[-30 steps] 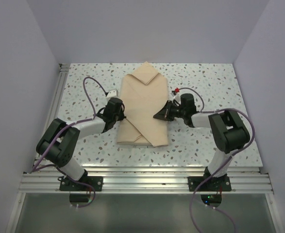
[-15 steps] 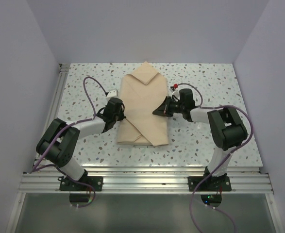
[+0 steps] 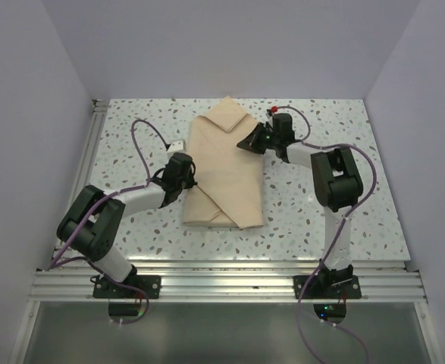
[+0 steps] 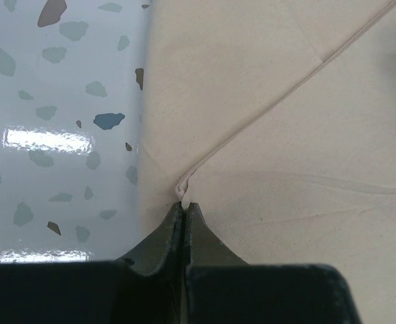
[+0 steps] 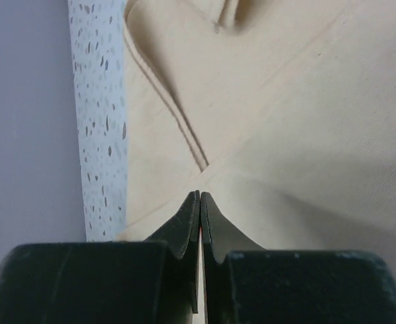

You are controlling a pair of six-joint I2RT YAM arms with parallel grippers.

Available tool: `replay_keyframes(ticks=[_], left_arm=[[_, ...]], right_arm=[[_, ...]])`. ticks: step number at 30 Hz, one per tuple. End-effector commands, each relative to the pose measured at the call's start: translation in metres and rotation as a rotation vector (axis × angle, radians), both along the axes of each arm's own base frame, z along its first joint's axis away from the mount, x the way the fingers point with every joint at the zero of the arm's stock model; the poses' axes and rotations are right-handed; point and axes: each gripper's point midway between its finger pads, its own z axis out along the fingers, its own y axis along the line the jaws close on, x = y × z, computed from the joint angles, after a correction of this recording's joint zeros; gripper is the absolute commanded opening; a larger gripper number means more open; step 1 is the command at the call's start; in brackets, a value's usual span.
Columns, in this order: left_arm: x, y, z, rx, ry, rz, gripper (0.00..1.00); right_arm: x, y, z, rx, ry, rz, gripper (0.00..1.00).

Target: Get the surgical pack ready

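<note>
The surgical pack is a folded tan cloth bundle (image 3: 224, 163) lying in the middle of the speckled table (image 3: 321, 205). The tray, scissors, forceps and packets are hidden. My left gripper (image 3: 192, 182) is at the bundle's left edge. In the left wrist view its tips (image 4: 184, 205) are shut, with a small pucker of the cloth's hem (image 4: 251, 115) pinched between them. My right gripper (image 3: 246, 144) is shut and lies low over the bundle's far right part. In the right wrist view its tips (image 5: 200, 194) point at a crossing of cloth folds (image 5: 292, 115).
White walls close in the table on the left, back and right. An aluminium rail (image 3: 93, 144) runs along the left edge and another (image 3: 222, 280) along the near edge. Purple cables loop above both arms.
My right gripper has swung from the middle of the bundle's right edge toward its far right corner, staying shut. My left gripper and the bundle have not moved.
</note>
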Motion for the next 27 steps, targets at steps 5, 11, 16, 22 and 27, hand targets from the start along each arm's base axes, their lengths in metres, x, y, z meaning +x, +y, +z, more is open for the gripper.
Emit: replay_keyframes(ticks=[5, 11, 16, 22, 27], left_arm=[[0.001, -0.008, 0.008, 0.023, -0.003, -0.039, 0.00], [0.002, -0.007, 0.011, 0.032, -0.010, -0.040, 0.00], [0.003, -0.008, 0.014, 0.031, -0.013, -0.046, 0.00], [0.001, -0.005, 0.009, 0.042, -0.006, -0.042, 0.00], [-0.001, -0.004, 0.003, 0.051, 0.003, -0.040, 0.00]], right_arm=[[0.057, -0.002, -0.025, 0.047, 0.055, -0.181, 0.00], [0.091, -0.004, -0.043, 0.081, 0.061, -0.292, 0.00], [0.115, -0.008, -0.047, 0.089, 0.044, -0.383, 0.00], [0.144, 0.014, -0.052, 0.089, 0.021, -0.393, 0.00], [0.169, 0.054, -0.023, 0.176, -0.040, -0.372, 0.00]])
